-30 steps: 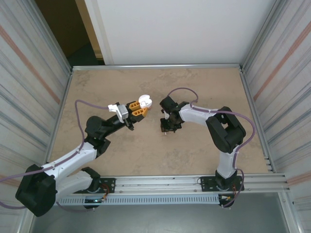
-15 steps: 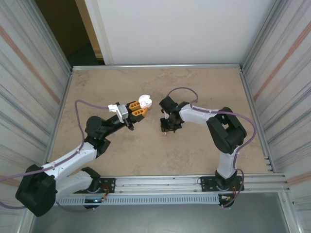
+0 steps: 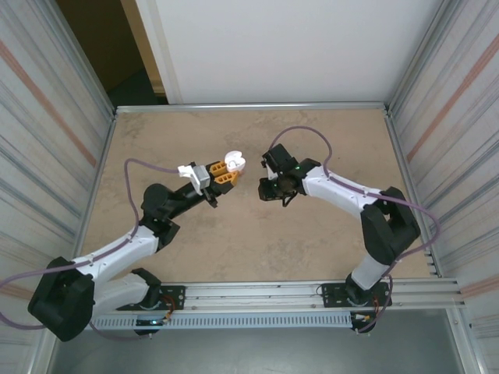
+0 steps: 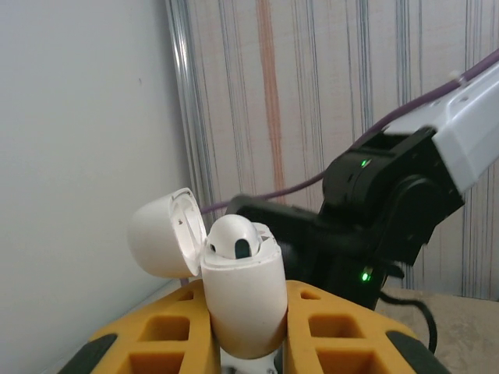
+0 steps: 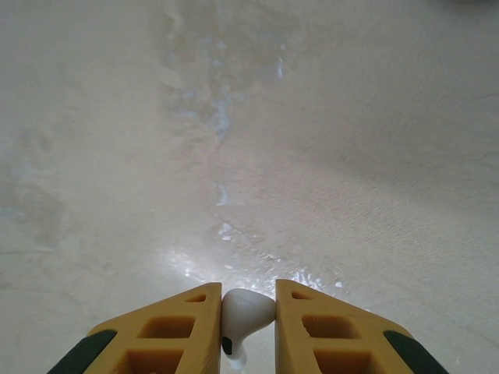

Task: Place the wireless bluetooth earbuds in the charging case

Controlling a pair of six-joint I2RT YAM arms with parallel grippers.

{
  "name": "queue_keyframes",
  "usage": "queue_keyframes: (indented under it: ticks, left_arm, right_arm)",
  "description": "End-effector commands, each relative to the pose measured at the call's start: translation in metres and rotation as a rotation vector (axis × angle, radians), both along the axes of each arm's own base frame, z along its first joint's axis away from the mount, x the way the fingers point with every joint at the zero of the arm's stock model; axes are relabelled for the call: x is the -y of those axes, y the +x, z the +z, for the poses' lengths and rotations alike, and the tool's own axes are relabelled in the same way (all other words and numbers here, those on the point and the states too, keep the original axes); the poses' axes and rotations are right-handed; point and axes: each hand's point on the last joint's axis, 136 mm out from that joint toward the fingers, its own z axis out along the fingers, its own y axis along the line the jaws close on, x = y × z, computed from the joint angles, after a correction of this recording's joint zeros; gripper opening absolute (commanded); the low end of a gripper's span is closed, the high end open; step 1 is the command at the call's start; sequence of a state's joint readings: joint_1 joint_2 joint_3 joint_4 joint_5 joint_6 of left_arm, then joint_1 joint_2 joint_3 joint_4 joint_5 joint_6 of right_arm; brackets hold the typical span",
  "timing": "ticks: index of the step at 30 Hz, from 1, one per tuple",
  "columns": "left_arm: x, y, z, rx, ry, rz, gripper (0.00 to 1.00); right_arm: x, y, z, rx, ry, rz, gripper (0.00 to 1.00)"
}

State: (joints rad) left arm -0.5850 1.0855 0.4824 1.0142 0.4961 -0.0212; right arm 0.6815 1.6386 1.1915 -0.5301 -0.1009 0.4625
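My left gripper [image 4: 243, 300] has its yellow fingers [image 4: 327, 327] clamped on the lower body of the white charging case [image 4: 243, 319], one on each side. The case stands upright between them, leaning slightly. Its lid [image 4: 160, 241] is hinged open and thrown back to the left in the wrist view. One white earbud [image 4: 230, 238] sits in the case's mouth, its rounded head above the rim and a dark patch showing on its near face.

My right gripper [image 5: 248, 288] is closed on a second white earbud [image 5: 248, 308]. The bulb is pinched between the two yellow fingertips [image 5: 187, 312] and bulges a little past them. The stem runs back toward the camera, with a dark spot at its side. Under it I see the pale, mottled tabletop [image 5: 234, 117] with a glossy sheen, and I cannot tell how high the bud is held.

From overhead, the case [image 3: 232, 162] sits at the tip of the left gripper [image 3: 224, 174], over the middle of the table [image 3: 335, 132]. The right gripper [image 3: 267, 191] is near it on the right, with a clear gap between the two. In the left wrist view, the right arm's black wrist [image 4: 390, 202] is behind the case with green lights lit. A purple cable [image 4: 296, 185] trails across the ribbed metal wall [image 4: 312, 78].
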Motion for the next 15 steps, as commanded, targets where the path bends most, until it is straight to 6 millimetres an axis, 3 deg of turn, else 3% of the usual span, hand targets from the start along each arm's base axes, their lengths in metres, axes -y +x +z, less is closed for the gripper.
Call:
queue_keyframes:
  ticks: [1, 15]
  left_arm:
    - [0.002, 0.0, 0.009, 0.038, -0.01, 0.006, 0.0]
    - [0.011, 0.012, -0.002, 0.003, 0.006, 0.001, 0.0]
  right_arm:
    - [0.005, -0.006, 0.028, 0.055, 0.023, 0.011, 0.21]
    - [-0.002, -0.007, 0.148, 0.299, 0.261, 0.046, 0.2]
